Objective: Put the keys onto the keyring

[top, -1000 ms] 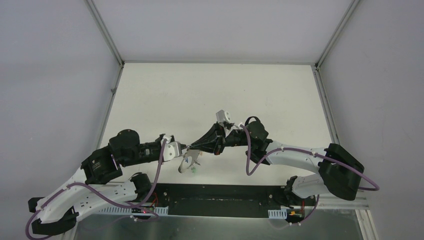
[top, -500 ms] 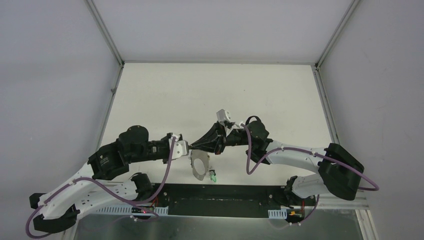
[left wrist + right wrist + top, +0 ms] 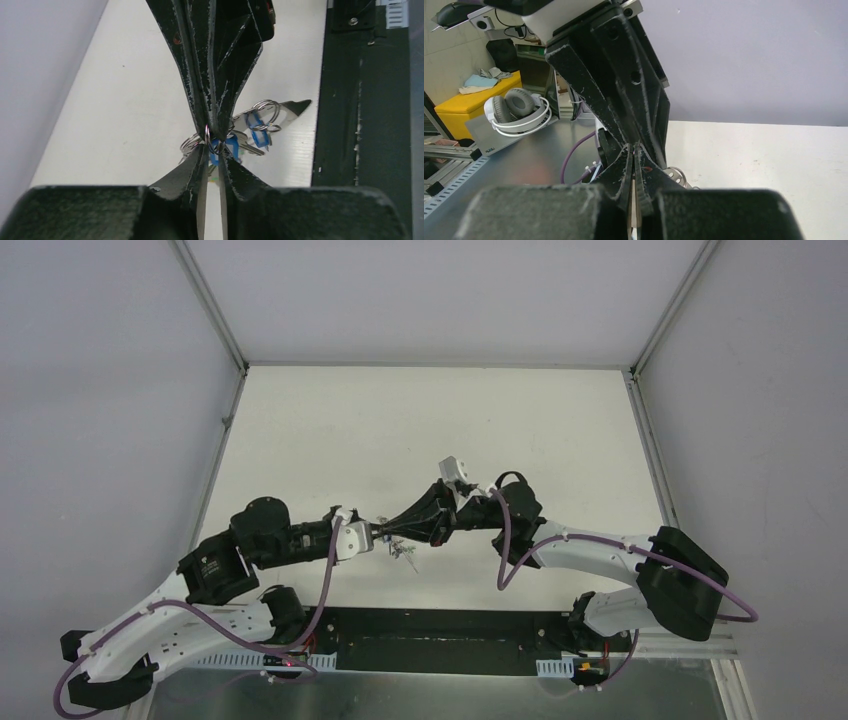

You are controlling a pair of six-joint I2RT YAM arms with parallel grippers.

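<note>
My two grippers meet tip to tip above the near middle of the table. The keyring (image 3: 403, 553) hangs just under them, seen almost edge-on, so its loop shows as a thin tangle. In the left wrist view, blue-tagged keys (image 3: 227, 149) and small silver rings (image 3: 265, 109) bunch round the tips. My right gripper (image 3: 633, 145) is shut, with a thin ring wire (image 3: 207, 134) pinched at its tips. My left gripper (image 3: 214, 146) has its jaws a sliver apart, opening, with a ring wire of the same bunch loose between them.
The white table (image 3: 420, 430) is bounded by grey walls and metal corner posts. A black base strip (image 3: 440, 640) runs along the near edge under the arms. In the right wrist view, a bench with headphones (image 3: 516, 112) and a yellow box (image 3: 479, 97) lies off the table.
The keyring hung flat and open below the tips with a green key dangling. It has swung up and now shows edge-on. Only the left gripper has shifted slightly to the right.
</note>
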